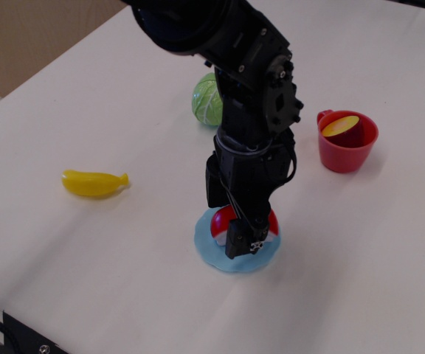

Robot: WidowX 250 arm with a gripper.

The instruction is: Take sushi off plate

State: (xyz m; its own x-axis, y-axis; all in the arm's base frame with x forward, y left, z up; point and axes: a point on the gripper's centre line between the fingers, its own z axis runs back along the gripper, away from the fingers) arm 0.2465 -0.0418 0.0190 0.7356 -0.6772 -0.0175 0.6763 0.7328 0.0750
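Black arm descends from top centre of frame; gripper (pixel 243 237) low over sushi (pixel 223 222) at lower centre. Near finger (pixel 240 240) covers most of sushi front; jaw opening and grip cannot be told. Sushi sits on light-blue plate (pixel 214 252), red top showing both sides of finger. Green cabbage (pixel 208 102) behind arm, upper centre. Red cup (pixel 345 144) with yellow slice at right. Yellow banana (pixel 92 183) at left. White table (pixel 65 258).
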